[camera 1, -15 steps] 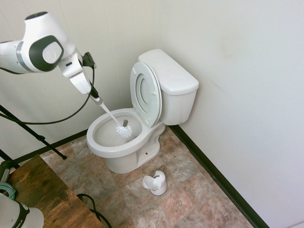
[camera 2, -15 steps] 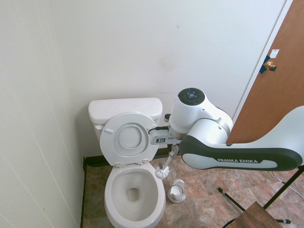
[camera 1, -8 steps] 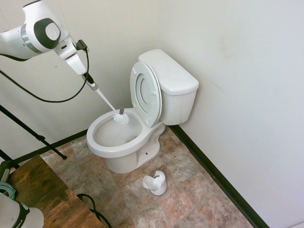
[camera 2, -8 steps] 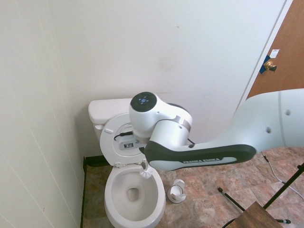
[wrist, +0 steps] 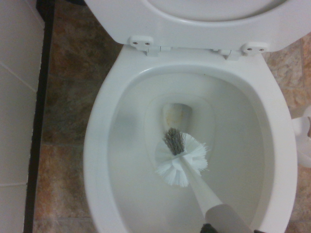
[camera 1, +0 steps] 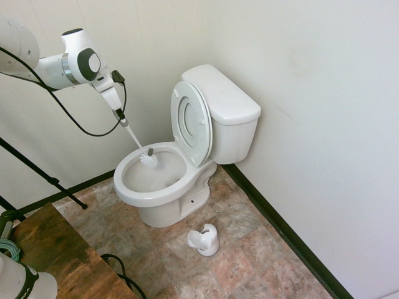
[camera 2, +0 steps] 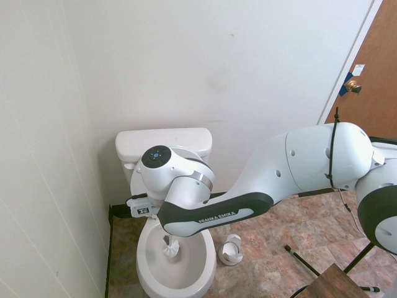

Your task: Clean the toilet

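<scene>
My gripper (camera 1: 123, 120) is clamped tight on the white plastic toilet brush (camera 1: 142, 152), whose bristles hang inside the bowl of the large white ceramic toilet (camera 1: 163, 193) standing directly below.

Tiled floor (camera 1: 249, 249), toilet (camera 1: 215, 118), brush holder (camera 1: 204, 240) (just beside)

You've got the toilet (camera 1: 181, 156) in the corner, tank against the wall, seat and lid raised against the tank. Brush (camera 1: 148, 159) head sits inside the bowl near the toilet's drain, handle slanting up to the gripper (camera 1: 123, 120) above it. Brush holder (camera 1: 204, 240) on the floor beside the toilet's base.
</scene>
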Tool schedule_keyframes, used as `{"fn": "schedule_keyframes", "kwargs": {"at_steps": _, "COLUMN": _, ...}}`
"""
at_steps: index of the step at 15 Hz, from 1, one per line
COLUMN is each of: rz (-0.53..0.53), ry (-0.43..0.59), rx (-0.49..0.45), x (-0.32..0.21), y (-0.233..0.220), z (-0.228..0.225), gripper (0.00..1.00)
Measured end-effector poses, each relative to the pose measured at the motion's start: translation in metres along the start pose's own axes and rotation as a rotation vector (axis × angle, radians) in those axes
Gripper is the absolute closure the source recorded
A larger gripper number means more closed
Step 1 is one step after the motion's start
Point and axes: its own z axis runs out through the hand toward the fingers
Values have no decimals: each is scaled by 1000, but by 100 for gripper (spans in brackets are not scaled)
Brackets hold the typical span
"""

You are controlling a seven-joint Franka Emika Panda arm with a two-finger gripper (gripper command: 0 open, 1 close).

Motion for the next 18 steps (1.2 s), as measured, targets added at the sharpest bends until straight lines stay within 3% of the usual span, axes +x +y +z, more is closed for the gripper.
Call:
{"fn": "schedule_keyframes", "kwargs": {"at_steps": 10, "rz": 48, "ry": -45, "rx": -39, "x": -8, "y": -54, "z": 130, "gripper": 100}}
{"fn": "schedule_keyframes", "kwargs": {"at_steps": 18, "rz": 19, "ry": -81, "rx": -56, "x": -33, "y": -51, "z": 146, "gripper": 100}}
